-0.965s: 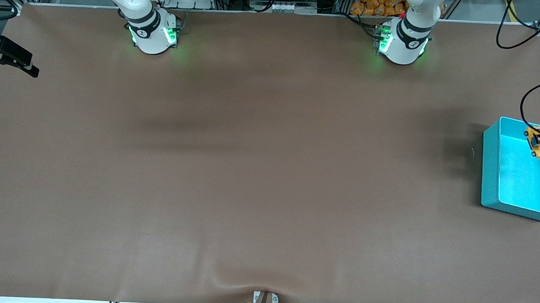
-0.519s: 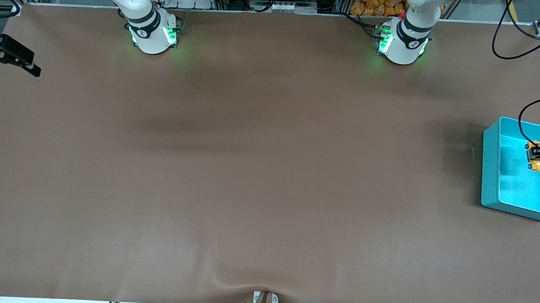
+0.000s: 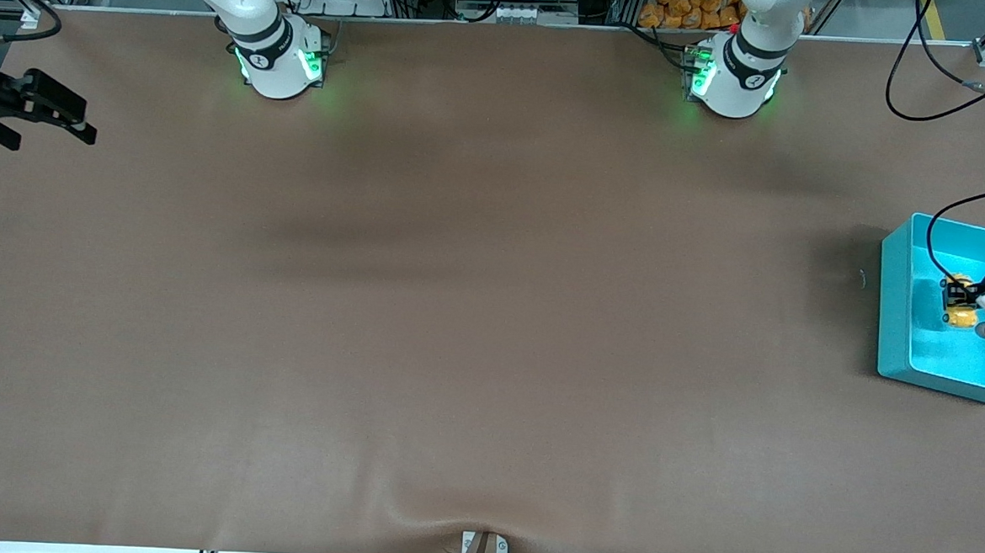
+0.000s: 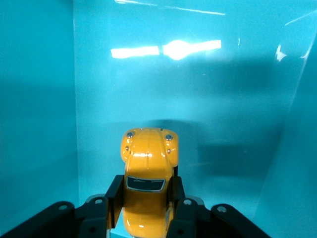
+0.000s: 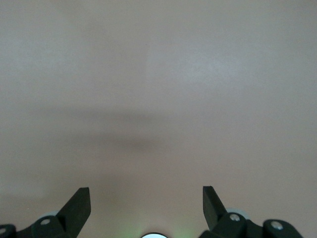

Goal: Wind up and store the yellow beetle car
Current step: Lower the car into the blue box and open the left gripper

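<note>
- The yellow beetle car (image 4: 147,186) sits clamped between the left gripper (image 4: 146,208)'s jaws, pinched across its sides, so its long axis runs straight out from the jaws with the rounded bonnet leading away from them.
- The jaws and the car are inside the teal bin (image 3: 898,298), which stands at the left arm's end of the counter (image 3: 491,310); in the front view the car (image 3: 960,303) shows within the bin's walls, with the left gripper (image 3: 964,294) on it.
- From the left wrist view the bin's floor (image 4: 198,99) lies ahead of the car's nose and its walls close in on both sides of the jaws; whether the wheels touch the floor cannot be told.
- Apart from the car I can see nothing else in the bin.
- Judgement: the storing step looks near its end. What the release turns on is the gap between the car's underside and the bin floor; letting go low should leave it lying flat inside, and the walls should stop it if it rolls.
- The right gripper (image 3: 54,110) waits over the counter's edge at the right arm's end, well apart from the bin; its jaws stand wide with nothing between them (image 5: 146,198), only bare counter below.
- The left arm is plainly the nearer one, already at the bin.
</note>
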`<move>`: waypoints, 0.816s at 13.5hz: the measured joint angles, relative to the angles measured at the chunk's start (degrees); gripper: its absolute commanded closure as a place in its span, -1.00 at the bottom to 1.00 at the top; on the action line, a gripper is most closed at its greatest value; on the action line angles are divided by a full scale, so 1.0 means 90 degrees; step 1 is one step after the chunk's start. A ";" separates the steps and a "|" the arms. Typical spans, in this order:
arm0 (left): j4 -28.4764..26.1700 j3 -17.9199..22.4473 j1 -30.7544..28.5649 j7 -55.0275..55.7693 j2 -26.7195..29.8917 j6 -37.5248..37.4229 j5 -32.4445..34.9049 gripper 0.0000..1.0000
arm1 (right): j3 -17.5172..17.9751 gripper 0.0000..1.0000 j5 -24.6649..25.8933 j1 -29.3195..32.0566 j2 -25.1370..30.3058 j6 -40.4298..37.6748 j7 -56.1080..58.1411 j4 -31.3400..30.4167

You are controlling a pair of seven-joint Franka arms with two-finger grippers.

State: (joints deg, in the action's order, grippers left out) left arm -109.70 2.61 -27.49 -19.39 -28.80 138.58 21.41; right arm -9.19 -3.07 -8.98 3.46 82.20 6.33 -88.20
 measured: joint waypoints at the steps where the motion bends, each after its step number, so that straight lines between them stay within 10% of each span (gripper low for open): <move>1: 0.0030 0.0004 -0.0038 0.0000 -0.0106 0.0076 0.0038 0.90 | 0.0000 -1.00 0.0000 -0.0053 0.0000 0.0000 0.0000 0.0000; 6: 0.0177 0.0002 -0.0396 -0.0179 -0.0333 0.0151 0.0081 0.70 | 0.0000 -1.00 0.0000 -0.0176 -0.0003 -0.0001 0.0000 0.0000; 11: 0.0185 -0.0047 -0.0395 -0.0115 -0.0336 0.0151 0.0040 -0.58 | -0.0008 -1.00 0.0004 -0.0184 -0.0058 -0.0002 0.0000 0.0000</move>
State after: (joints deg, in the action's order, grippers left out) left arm -108.03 2.19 -31.04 -20.42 -31.83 139.94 21.77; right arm -9.26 -3.03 -10.63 2.93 82.19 6.33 -88.20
